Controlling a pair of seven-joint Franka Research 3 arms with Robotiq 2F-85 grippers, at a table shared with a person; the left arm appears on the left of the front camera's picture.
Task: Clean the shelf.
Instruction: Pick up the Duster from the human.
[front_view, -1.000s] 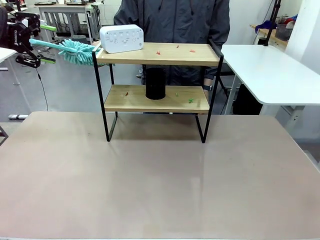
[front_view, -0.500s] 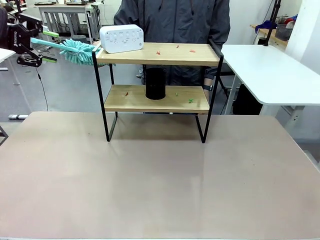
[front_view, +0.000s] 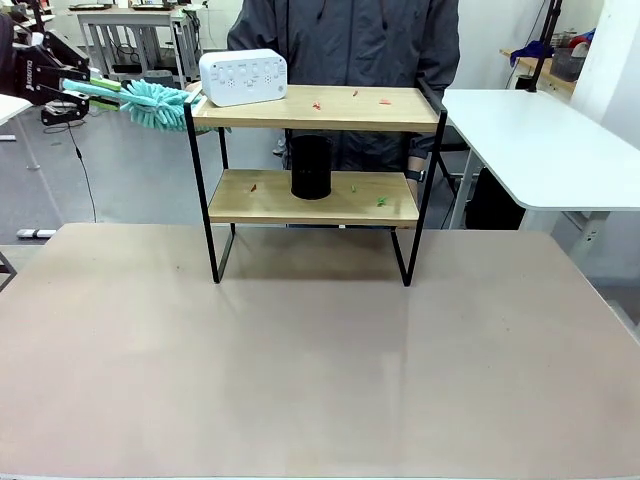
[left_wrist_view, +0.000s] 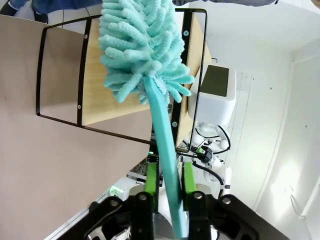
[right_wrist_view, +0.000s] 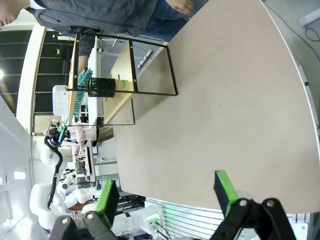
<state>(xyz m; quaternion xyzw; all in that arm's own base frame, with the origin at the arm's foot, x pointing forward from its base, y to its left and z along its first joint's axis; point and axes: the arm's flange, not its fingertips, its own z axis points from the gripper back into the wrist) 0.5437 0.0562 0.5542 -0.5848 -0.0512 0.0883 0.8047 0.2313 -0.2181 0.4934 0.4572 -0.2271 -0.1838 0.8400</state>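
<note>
The shelf (front_view: 315, 108) stands at the table's far side, two wooden boards in a black frame, with small red and green scraps on both. A teal fluffy duster (front_view: 158, 103) hangs in the air just left of the top board. My left gripper (front_view: 82, 85), high at the far left, is closing on its handle. In the left wrist view the green pads (left_wrist_view: 152, 177) stand on both sides of the teal handle, and the duster head (left_wrist_view: 142, 45) points at the shelf (left_wrist_view: 95, 85). My right gripper (right_wrist_view: 166, 195) is open and holds nothing, far from the shelf (right_wrist_view: 122, 75).
A white box (front_view: 243, 77) sits on the left of the top board. A black cylinder (front_view: 311, 167) stands on the lower board. A person in a dark jacket (front_view: 345, 40) stands right behind the shelf. A white table (front_view: 540, 145) is at the right.
The left gripper's jaws nearly closed onto the duster handle and the gripper stayed at about the same height. The duster head stayed beside the top board's left end. The right gripper stayed open.
</note>
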